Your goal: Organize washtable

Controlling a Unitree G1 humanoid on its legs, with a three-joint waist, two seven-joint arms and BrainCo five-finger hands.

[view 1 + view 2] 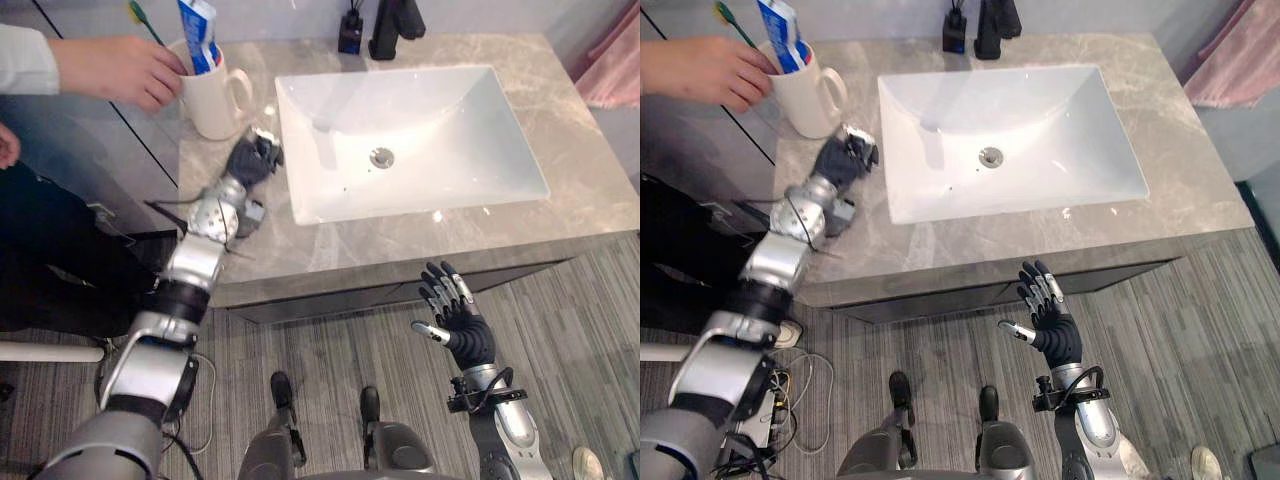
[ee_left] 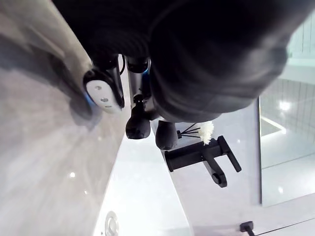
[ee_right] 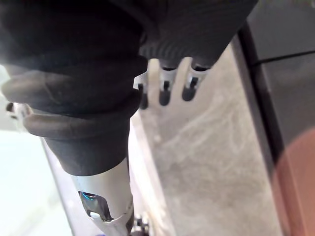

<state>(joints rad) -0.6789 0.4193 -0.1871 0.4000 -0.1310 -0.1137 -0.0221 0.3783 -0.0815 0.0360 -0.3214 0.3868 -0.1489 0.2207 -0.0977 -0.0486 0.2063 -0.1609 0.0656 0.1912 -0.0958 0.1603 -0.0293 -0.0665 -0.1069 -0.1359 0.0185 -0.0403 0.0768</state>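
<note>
Left eye view showed me the white mug point(image 1: 212, 100) standing at the far left corner of the stone counter point(image 1: 590, 195), with the toothpaste tube point(image 1: 198, 30) and the green toothbrush point(image 1: 146, 22) already upright inside it. A person's hand point(image 1: 120, 70) reached in from the left and touched the mug's left side. My left hand point(image 1: 250, 160) sat on the counter just near of the mug, between it and the left rim of the basin point(image 1: 500, 175). It was closed, its fingers curled in. My right hand point(image 1: 458, 322) hung in front of the counter's near edge, over the floor, fingers spread apart and holding nothing. The other things I could make out on the stone were the black faucet point(image 1: 395, 25) and a small black container point(image 1: 350, 35) beside it at the far edge. I judged the tidying nearly finished: the brushing things were gathered, and what remained, if anything, was settling the mug in its final place.
</note>
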